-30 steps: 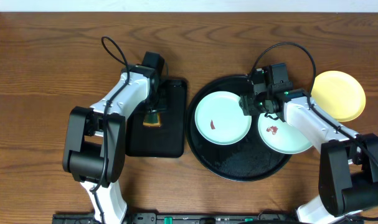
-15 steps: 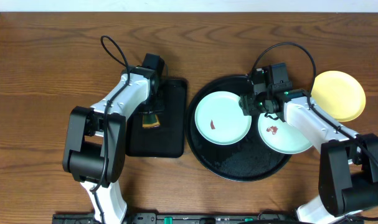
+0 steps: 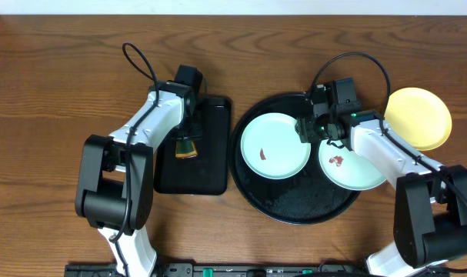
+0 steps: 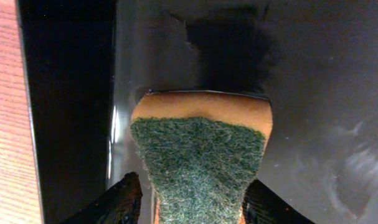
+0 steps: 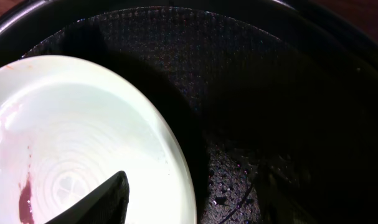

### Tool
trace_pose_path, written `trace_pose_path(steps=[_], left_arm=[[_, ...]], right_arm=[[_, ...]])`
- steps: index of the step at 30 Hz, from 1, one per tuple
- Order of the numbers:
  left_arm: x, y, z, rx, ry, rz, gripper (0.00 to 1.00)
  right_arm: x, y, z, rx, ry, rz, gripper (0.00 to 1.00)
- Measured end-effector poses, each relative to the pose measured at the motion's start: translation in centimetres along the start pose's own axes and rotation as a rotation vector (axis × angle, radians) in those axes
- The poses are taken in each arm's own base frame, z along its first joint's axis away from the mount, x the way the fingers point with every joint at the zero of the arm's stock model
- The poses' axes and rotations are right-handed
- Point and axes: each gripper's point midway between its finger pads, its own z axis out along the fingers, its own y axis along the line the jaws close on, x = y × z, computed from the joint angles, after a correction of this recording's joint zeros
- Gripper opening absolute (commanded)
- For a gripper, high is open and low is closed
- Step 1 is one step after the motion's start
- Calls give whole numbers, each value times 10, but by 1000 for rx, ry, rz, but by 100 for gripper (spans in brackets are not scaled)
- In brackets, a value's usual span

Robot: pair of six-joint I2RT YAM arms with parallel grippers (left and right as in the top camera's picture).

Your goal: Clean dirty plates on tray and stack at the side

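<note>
My left gripper (image 3: 186, 145) is part open around a sponge (image 4: 201, 146), green scouring side up with an orange body, over the rectangular black tray (image 3: 206, 173). A mint-white plate (image 3: 275, 146) with a reddish smear lies on the left of the round black tray (image 3: 295, 206). My right gripper (image 3: 308, 129) is open, its fingers straddling that plate's right rim (image 5: 176, 155). A second mint-white plate (image 3: 355, 171) with a red smear lies on the tray's right side, partly under my right arm. The pale yellow plate (image 3: 419, 117) lies on the table to the right, off the tray.
The rectangular tray's dark floor (image 4: 326, 93) fills the left wrist view, with wood table (image 4: 5, 124) at its left edge. The round tray's textured floor (image 5: 269, 93) shows water drops. Cables loop above both arms.
My left gripper has shifted slightly with the sponge in it over the rectangular tray. The right arm and the plates have not moved.
</note>
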Motion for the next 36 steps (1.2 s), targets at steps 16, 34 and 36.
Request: trace_pose_path(steps=[16,34,36], left_arm=[[5,2,8,-5,2,-33,19],[4,-34,-25,146,-57,30,7],[2,-39,-26,149,-74,51,7]], right_arm=[[0,0,0,0,0,0,64],[0,0,0,0,0,0,64],[0,0,0,0,0,0,65]])
